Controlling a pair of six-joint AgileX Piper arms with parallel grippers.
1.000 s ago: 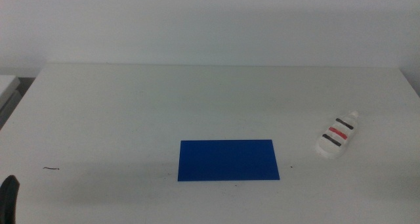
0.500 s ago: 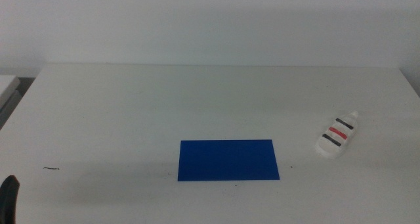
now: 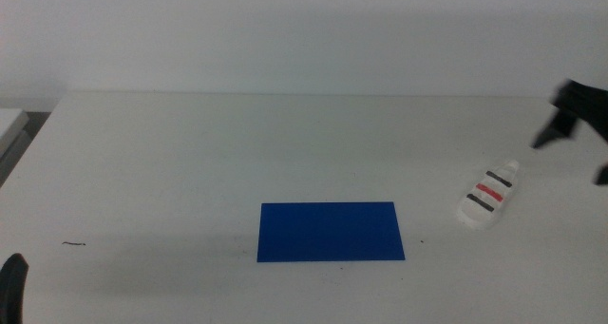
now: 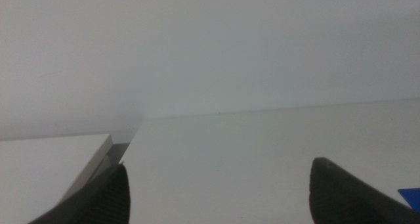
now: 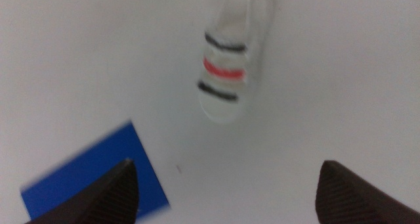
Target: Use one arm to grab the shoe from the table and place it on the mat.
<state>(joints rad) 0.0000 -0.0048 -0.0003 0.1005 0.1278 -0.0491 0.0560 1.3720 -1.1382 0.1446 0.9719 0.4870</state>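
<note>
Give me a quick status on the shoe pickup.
Right gripper open, above the table beyond the shoe. Left gripper open, waiting. Shoe off the mat. Nothing in between.

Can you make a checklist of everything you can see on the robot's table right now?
Surface: white table, matte, with a small dark mark near its front left.
Shoe: white shoe with two dark straps and one red, lying on the table right of the mat, apart from it.
Mat: blue mat, flat, nothing on it.
Clutter: nothing seen besides the mark.
Right gripper: right gripper in the air at the table's right edge, jaws open, looking down at the shoe, not touching it.
Left gripper: left gripper waits at the front left corner, jaws open, empty.
Cables: nothing seen.
Surroundings: plain white wall behind; another white surface at far left.
</note>
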